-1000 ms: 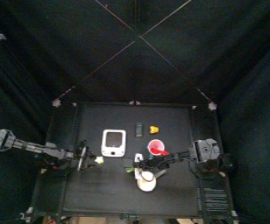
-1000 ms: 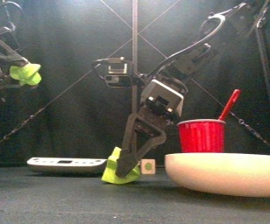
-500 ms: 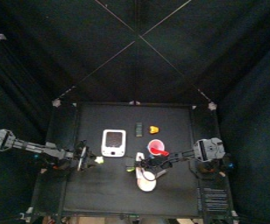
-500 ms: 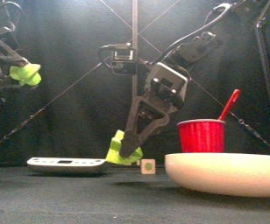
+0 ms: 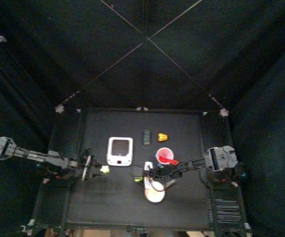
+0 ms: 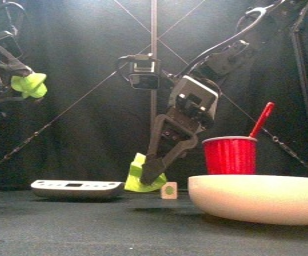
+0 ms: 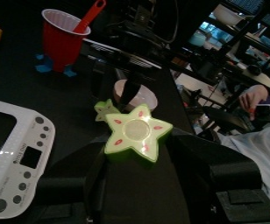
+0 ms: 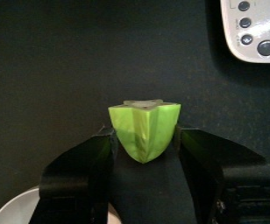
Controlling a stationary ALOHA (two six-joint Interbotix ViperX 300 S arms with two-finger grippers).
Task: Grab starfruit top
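The right gripper (image 6: 146, 176) grasps a green, ridged starfruit top (image 8: 145, 129) above the middle of the table. The left gripper (image 6: 27, 84) clenches a star-shaped green starfruit slice (image 7: 134, 132).

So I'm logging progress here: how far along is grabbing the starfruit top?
Done: the left hand holds a starfruit piece raised off the table. In hand: the right hand grips the other starfruit half, lifted above the table. Left: apparently nothing but holding it.
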